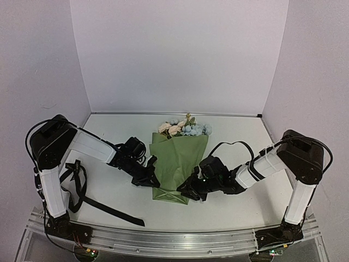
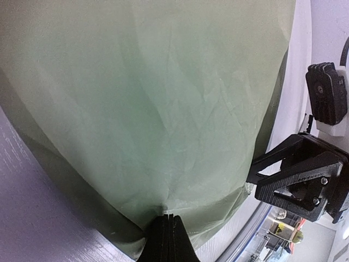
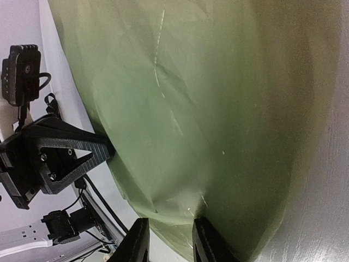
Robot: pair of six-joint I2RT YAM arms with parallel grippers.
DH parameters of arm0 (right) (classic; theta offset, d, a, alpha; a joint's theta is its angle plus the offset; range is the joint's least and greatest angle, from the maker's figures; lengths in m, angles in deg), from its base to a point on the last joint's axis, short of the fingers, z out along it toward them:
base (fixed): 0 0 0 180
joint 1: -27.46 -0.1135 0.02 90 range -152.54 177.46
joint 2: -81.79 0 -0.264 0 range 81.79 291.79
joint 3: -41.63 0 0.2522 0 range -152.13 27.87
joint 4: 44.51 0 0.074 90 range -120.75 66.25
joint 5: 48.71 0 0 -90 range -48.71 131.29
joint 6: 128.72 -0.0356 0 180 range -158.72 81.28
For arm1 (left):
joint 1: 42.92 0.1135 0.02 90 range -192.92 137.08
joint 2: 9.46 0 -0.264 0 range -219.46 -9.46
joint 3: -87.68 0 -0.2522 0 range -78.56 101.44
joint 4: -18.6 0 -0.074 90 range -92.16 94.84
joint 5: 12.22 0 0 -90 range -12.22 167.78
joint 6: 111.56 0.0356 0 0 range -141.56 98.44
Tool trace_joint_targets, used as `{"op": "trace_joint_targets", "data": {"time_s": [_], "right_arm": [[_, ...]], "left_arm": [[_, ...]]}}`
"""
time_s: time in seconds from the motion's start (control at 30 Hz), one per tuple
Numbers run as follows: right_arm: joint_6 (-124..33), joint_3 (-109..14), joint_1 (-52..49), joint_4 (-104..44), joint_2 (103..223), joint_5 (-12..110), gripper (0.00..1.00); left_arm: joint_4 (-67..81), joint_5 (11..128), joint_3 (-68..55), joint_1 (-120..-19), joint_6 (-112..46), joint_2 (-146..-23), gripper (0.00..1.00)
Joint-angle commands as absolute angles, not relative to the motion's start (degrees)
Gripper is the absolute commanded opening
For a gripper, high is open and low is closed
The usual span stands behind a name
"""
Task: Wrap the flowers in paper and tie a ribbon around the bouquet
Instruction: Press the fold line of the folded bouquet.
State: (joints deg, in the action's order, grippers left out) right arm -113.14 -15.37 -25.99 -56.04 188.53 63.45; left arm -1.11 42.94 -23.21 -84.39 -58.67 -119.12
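Light, limp, crease-prone olive-green paper bouquet (image 1: 177,164): left gripper (image 2: 166,232) pinched tight on its edge, right gripper (image 3: 168,240) part-open astride the near edge; grip edges, not blooms.

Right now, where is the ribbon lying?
In the top view the ribbon lies on the table's near-left part, beside the left arm's base, well apart from the bouquet at the centre.
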Motion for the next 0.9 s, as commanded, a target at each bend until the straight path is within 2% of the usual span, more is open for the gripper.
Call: {"op": "trace_joint_targets", "data": {"time_s": [0.0,0.07,0.13,0.17,0.27,0.37,0.57,0.73,0.87], "right_arm": [[-113.93,-12.67,-26.98,-51.76,188.67,61.66,0.3],[-114.02,-12.73,-26.96,-51.75,189.29,61.76,0.3],[-114.28,-13.1,-26.97,-51.76,189.88,61.92,0.3],[-114.54,-13.16,-27.0,-51.76,190.09,61.91,0.3],[-114.85,-13.05,-27.0,-51.73,189.94,61.39,0.29],[-114.92,-13.12,-26.97,-51.67,189.96,61.25,0.29],[-115.01,-13.01,-27.08,-51.55,189.76,60.81,0.27],[-114.8,-12.8,-27.31,-51.04,189.37,60.56,0.27],[-114.62,-12.62,-27.49,-50.46,189.34,60.25,0.27]], "left_arm": [[-9.17,50.79,-24.66,-84.23,-56.95,-117.53,0.0],[-8.17,49.14,-24.33,-84.35,-56.51,-115.51,0.04],[-7.58,48.4,-23.93,-84.44,-56.2,-112.47,0.19],[-7.52,48.18,-23.73,-84.52,-56.19,-111.38,0.23],[-6.21,46.98,-23.32,-85.34,-57.22,-107.73,0.29],[-3.62,45.35,-22.8,-87.15,-58.96,-107.45,0.27],[4.44,42.33,-22.74,-91.68,-64.26,-112.95,0.14],[12.02,41.76,-26.14,-93.08,-68.47,-116.29,0.11],[12.3,47.42,-28.67,-93.1,-70.86,-117.27,0.09]]}}
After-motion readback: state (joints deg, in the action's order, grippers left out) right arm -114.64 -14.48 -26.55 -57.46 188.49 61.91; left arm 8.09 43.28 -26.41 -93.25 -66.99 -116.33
